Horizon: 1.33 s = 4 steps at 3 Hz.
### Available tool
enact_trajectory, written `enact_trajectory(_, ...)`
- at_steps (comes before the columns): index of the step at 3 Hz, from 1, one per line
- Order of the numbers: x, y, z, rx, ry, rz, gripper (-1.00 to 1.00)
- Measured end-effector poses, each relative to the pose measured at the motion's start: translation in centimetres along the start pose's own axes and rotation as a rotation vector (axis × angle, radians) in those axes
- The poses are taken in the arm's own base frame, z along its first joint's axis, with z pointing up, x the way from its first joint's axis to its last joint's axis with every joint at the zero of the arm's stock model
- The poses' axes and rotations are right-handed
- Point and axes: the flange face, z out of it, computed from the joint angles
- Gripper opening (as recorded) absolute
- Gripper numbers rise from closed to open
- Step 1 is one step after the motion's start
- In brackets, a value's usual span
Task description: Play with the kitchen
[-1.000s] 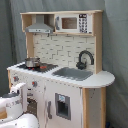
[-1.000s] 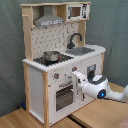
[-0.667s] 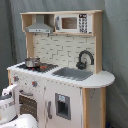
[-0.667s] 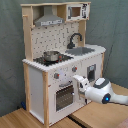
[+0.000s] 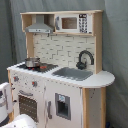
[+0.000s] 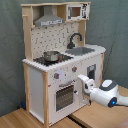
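Kitchen of white panels and pale wood stands tall and upright, while the gripper's fingers are open.

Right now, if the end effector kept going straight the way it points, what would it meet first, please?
Probably the kitchen's front panel near the knobs above the oven door; the end effector points there from close by, though depth is unclear.

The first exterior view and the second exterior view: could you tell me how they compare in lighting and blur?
In the first exterior view the toy kitchen is evenly lit and soft-edged, and the arm is a pale smear at the frame's left edge. In the second exterior view the light is warmer, the pot shows a faint sheen, and the gripper reads fairly clearly against the front.
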Motion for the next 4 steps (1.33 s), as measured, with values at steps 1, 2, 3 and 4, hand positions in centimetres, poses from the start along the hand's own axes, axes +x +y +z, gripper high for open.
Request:
enact_trajectory(1, 1.7, 1.3, -1.7, -0.044, 0.012, -0.023, 1.0)
enact_trajectory(2, 3.2, 2.7, -3.0, -0.085, 0.018, -0.051, 1.0)
enact_trajectory(3, 4.8, 4.8, -4.0, -0.131, 0.014, -0.087, 1.0)
enact_trajectory(4, 6.5, 7.3, -4.4, -0.166, 0.01, -0.125, 1.0)
